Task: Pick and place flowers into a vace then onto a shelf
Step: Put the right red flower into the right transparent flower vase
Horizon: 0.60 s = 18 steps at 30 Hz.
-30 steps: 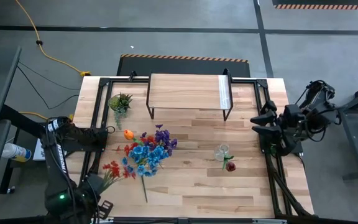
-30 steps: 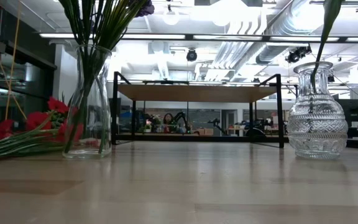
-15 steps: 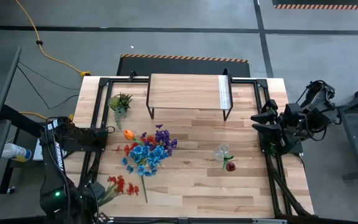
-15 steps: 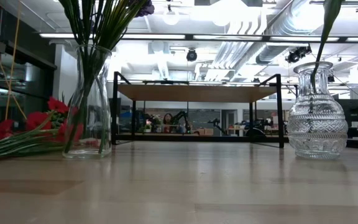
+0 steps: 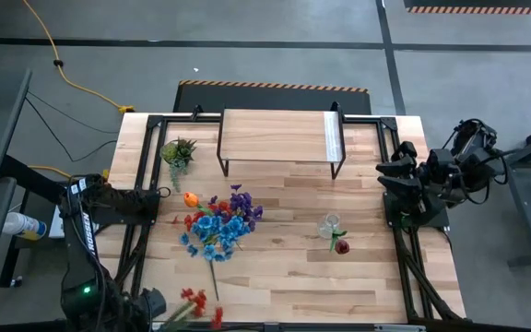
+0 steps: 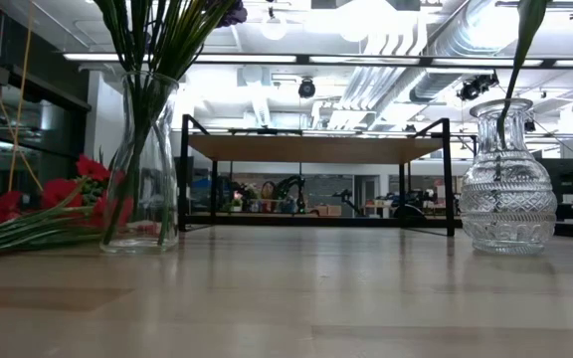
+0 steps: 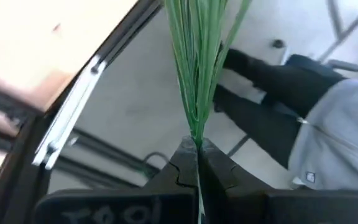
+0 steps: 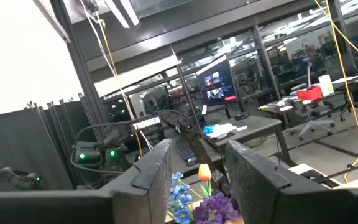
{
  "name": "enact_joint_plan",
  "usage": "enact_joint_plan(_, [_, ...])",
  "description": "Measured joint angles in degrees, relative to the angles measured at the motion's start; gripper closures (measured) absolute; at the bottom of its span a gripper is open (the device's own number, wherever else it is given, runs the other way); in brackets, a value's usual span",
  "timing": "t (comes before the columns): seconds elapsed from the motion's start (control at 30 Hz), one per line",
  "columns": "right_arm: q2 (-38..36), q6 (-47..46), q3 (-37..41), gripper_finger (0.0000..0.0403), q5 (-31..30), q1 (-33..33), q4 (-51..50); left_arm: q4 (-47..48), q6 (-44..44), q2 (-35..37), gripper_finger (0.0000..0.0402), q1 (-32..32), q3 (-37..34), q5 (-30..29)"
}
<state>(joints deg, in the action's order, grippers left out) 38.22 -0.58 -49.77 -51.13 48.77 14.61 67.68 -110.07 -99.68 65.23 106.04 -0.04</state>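
Note:
My left gripper (image 5: 155, 302) is at the table's near left corner, shut on a red-bloomed flower spray (image 5: 198, 302). In the left wrist view its fingers (image 7: 196, 149) are closed on the green stems (image 7: 197, 68). A bunch of blue, purple, red and orange flowers (image 5: 219, 226) stands in a tall glass vase (image 6: 142, 164) left of centre. A round cut-glass vase (image 5: 330, 224) holds one stem with a red bloom (image 5: 341, 246). The shelf (image 5: 279, 136) stands on its black legs at the far side. My right gripper (image 8: 197, 168) is open and empty at the right edge (image 5: 387, 177). My left gripper pinches the red spray's bundled green stems (image 7: 196, 138) between its two shut fingers, near the stems' cut end. The stems run straight on from the fingertips, along the fingers. The blooms (image 5: 208, 309) lie toward the table's right of the gripper, over the near edge.
A small spiky green plant (image 5: 178, 150) stands at the far left. Black frame rails (image 5: 141, 231) run along both table sides. A loose stem (image 5: 215, 277) lies near the bunch. A person's grey sleeve (image 7: 337, 149) shows beyond the table in the left wrist view.
My left gripper has gone toward the table's near edge, drawing the red spray from beside the flower bunch down to the near left corner. It stays shut on the stems. My right arm has shifted a little at the right edge.

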Motion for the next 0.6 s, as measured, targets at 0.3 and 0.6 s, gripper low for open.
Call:
enact_joint_plan(0.3, [0.0, -0.74, -0.01, 0.0261, -1.16, 0.0, 0.07, -7.55, 9.86, 0.0, 0.037, -1.93, 0.0, -3.44])
enact_joint_plan(0.6, [0.0, -0.83, 0.02, 0.0261, -1.23, 0.0, 0.26, -15.64, 23.83, 0.0, 0.037, -6.94, 0.0, -4.16])
